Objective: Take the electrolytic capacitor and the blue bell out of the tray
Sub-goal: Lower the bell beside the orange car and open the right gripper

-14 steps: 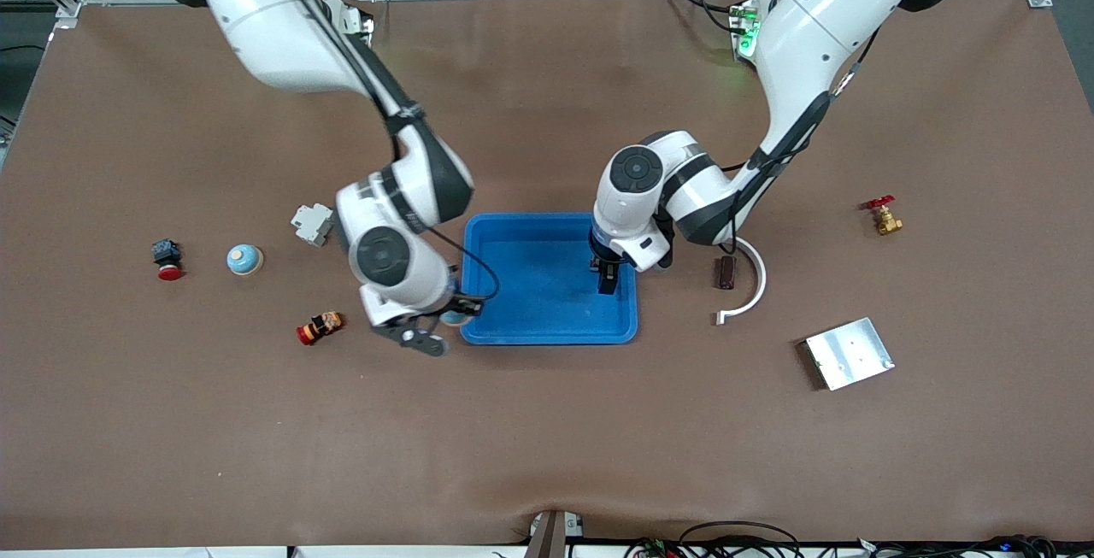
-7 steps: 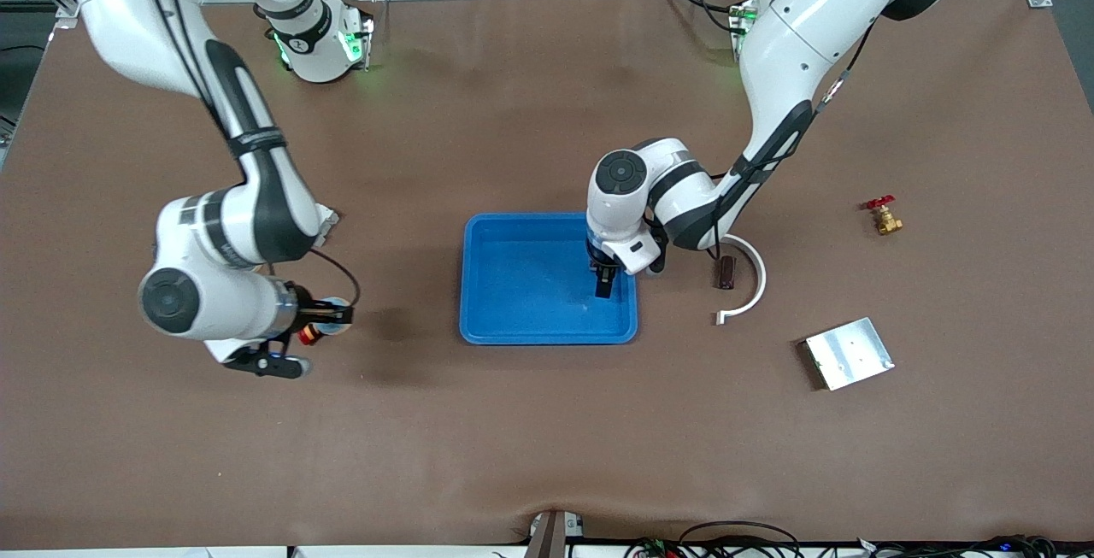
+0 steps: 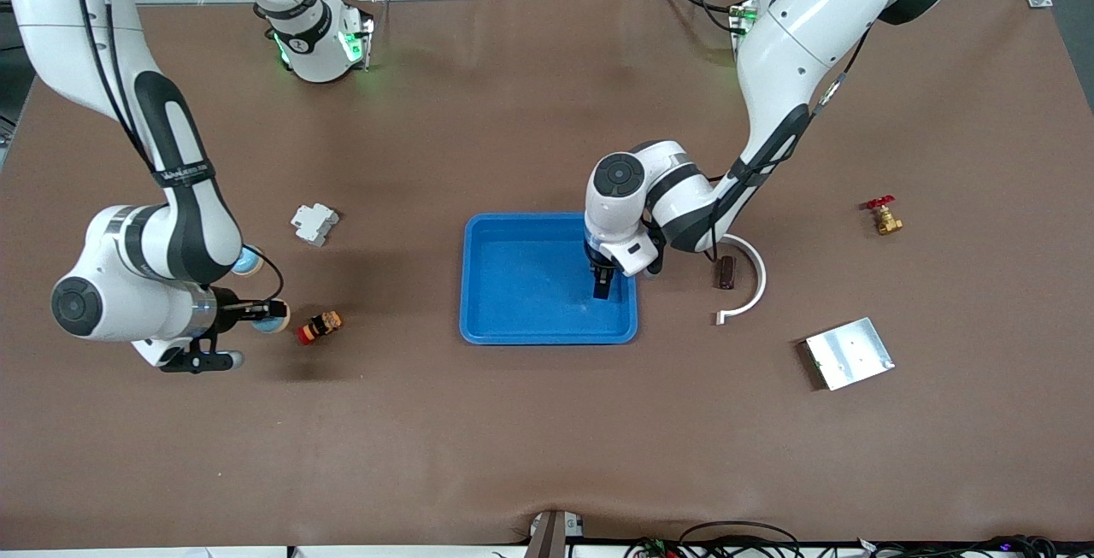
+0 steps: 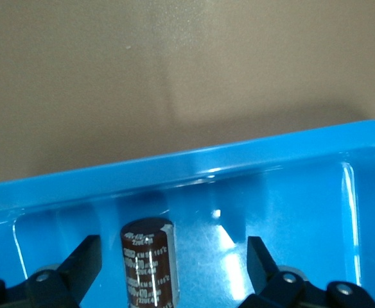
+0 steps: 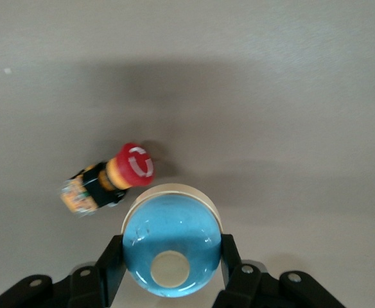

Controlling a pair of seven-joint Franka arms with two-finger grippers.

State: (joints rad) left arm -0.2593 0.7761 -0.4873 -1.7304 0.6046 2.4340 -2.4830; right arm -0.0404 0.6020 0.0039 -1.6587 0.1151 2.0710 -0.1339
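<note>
Brown counter point(image 3: 530, 438), blue tray point(image 3: 513, 331) as landmark. Electrolytic capacitor point(image 4: 148, 263) lies on its side inside it between the wide-spread left end effector point(image 4: 168, 269); looks light, stiff and glossy-slick, so pinch mid-body. Right end effector point(image 5: 169, 260) clamps the blue bell point(image 5: 171, 240) well clear of the tray.

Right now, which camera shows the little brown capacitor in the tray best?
The left wrist view: the capacitor lies on its side in the blue tray, between the open left claw. In the front view the claw hides it. The right wrist view doesn't show it.
</note>
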